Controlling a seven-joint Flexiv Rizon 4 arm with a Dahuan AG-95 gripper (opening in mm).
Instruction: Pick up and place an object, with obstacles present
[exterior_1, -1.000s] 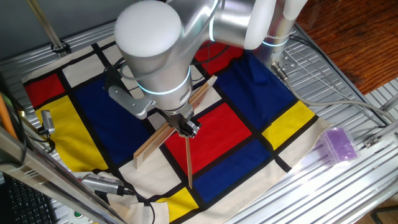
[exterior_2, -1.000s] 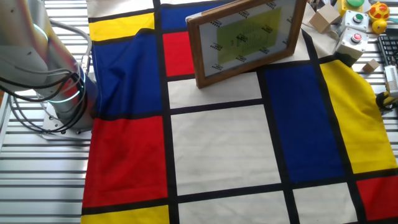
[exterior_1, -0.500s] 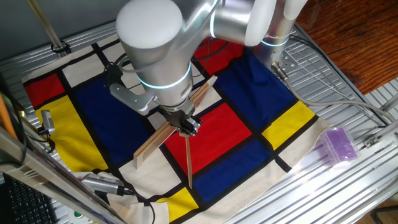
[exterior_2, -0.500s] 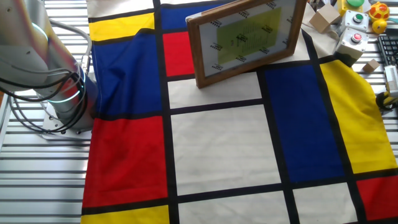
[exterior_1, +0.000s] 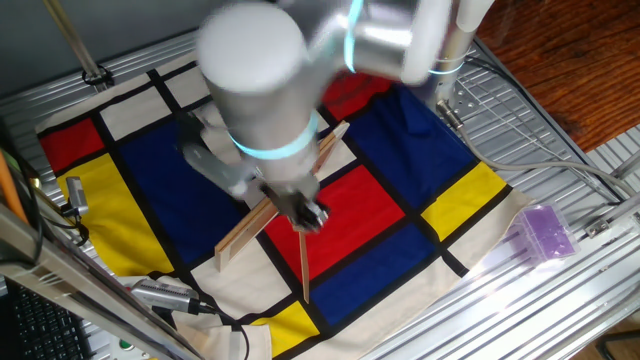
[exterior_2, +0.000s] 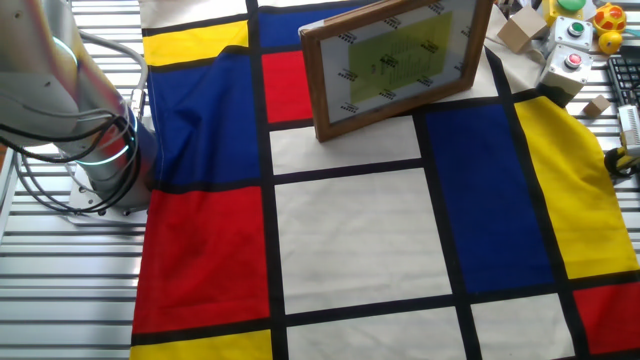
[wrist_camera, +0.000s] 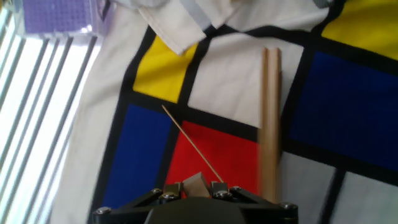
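In the hand view my gripper (wrist_camera: 195, 188) is shut on the tiny tan wooden cube (wrist_camera: 196, 183), held between both fingers above a red patch of the cloth. The framed picture stands on edge to the right of the gripper. The narrow strip (wrist_camera: 189, 143) runs diagonally ahead of the fingers. In one fixed view the blurred arm hangs over the framed picture and the strip (exterior_1: 303, 268), with the gripper (exterior_1: 311, 214) high above the table. The cube is hidden in that view.
A purple translucent box (exterior_1: 545, 232) lies on the metal rails at the right, and shows in the hand view (wrist_camera: 59, 15). The other fixed view shows the arm's base (exterior_2: 95, 150), the framed picture (exterior_2: 395, 60) and buttons and blocks (exterior_2: 570, 40) at the far right.
The arm has shifted slightly right and toward the front of the cloth and is blurred by motion now. The framed picture, strip and purple box have not moved.
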